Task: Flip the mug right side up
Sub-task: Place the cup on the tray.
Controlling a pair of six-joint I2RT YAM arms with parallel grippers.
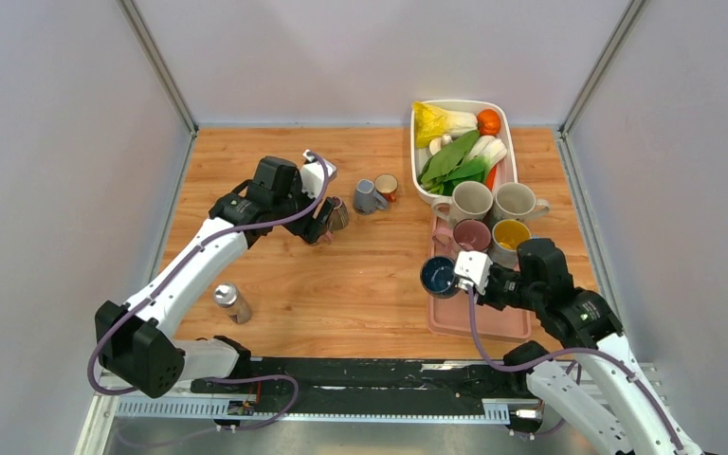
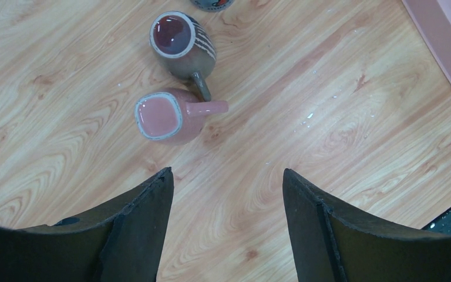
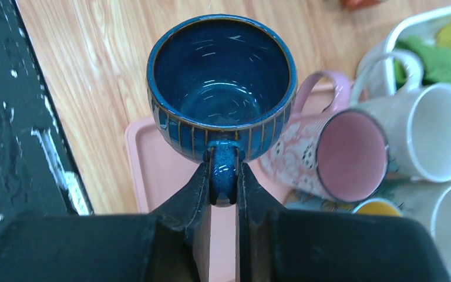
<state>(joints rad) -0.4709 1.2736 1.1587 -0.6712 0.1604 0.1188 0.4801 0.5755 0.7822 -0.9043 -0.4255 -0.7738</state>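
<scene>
My right gripper [image 1: 463, 276] [image 3: 223, 171] is shut on the handle of a dark blue ribbed mug [image 1: 438, 276] [image 3: 222, 88]. It holds the mug over the near left corner of a pink tray [image 1: 479, 324] [image 3: 152, 170]. The mug's mouth shows from above and faces the wrist camera. My left gripper [image 1: 329, 224] [image 2: 228, 174] is open and empty above the bare wood. Just beyond it are a pink mug [image 2: 165, 116] [image 1: 337, 212] and a grey striped mug [image 2: 183, 44] [image 1: 369, 197], both with their bases in sight.
The tray holds two white mugs [image 1: 471, 201] [image 1: 516, 201], a pink patterned mug [image 1: 472, 234] [image 3: 329, 153] and a yellow-lined mug [image 1: 510, 234]. A white bin of vegetables [image 1: 428, 194] stands behind it. A small orange-rimmed mug [image 1: 387, 186] and a metal shaker [image 1: 231, 302] are on the table.
</scene>
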